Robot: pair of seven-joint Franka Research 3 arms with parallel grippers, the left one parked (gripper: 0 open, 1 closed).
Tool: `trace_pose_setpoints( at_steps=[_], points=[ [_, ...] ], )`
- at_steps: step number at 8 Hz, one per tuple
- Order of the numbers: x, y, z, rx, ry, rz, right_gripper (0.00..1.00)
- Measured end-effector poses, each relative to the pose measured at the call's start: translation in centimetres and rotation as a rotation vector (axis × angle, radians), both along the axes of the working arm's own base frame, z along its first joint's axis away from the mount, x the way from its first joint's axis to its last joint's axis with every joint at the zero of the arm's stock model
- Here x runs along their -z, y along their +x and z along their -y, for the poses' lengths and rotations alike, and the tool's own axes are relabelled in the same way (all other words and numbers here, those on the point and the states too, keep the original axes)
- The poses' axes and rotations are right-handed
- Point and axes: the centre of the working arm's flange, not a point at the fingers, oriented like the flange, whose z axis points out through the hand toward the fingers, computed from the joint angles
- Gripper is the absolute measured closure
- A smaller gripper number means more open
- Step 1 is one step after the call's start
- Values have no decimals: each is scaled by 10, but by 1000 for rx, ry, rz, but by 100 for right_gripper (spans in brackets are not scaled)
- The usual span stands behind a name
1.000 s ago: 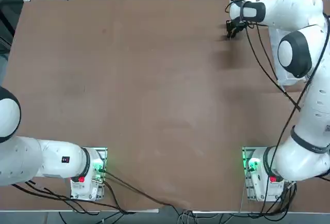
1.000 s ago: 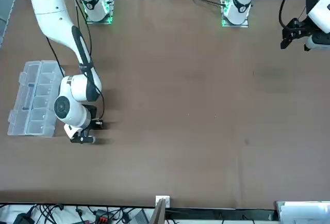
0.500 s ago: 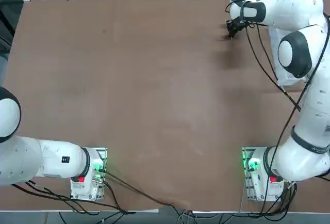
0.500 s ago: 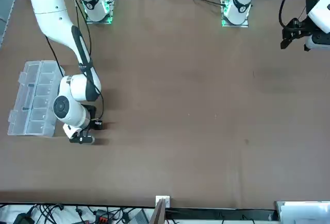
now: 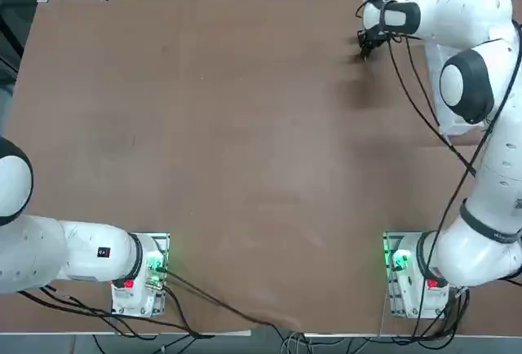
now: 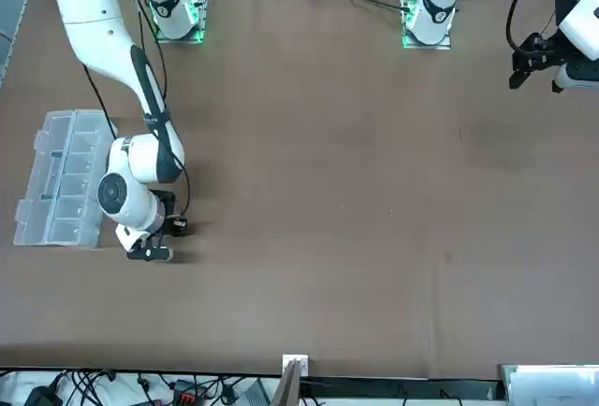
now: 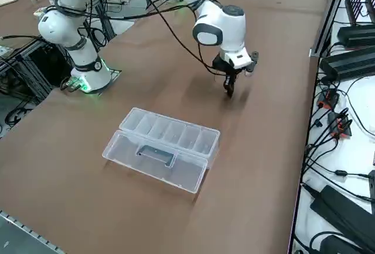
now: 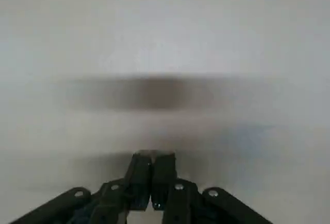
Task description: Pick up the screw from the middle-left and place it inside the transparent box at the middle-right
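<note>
My right hand (image 7: 229,92), upper middle of the side view, is pinched fully closed on the desk (image 7: 117,207); no screw visible, so it may lift empty.

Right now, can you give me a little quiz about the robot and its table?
1. True or false: the right tool has its fingers spread wide apart.
2. Pick one. The right tool is: A) inside the transparent box; B) apart from the box, pointing down close to the brown table; C) resting on the box's lid.
3. Short answer: what colour is the light glowing at the right arm's base?

Key: 1 false, the fingers are pressed together. 2 B. 3 green.
</note>
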Motion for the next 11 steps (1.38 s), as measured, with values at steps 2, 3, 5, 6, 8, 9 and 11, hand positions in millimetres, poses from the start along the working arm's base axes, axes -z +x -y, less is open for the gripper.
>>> trace_pose_setpoints(
  at_steps=[2, 3, 5, 6, 8, 9, 11],
  points=[
    [-49, 5, 19, -13, 5, 18, 96],
    [-77, 4, 42, -33, 6, 7, 96],
    [-122, -3, 104, -98, -2, -25, 96],
    [-135, -9, 138, -132, -19, -42, 96],
    [-144, -22, 196, -221, -60, -87, 96],
    [-145, -29, 223, -260, -74, -104, 96],
    [-141, -48, 277, -298, -80, -132, 96]
  ],
)
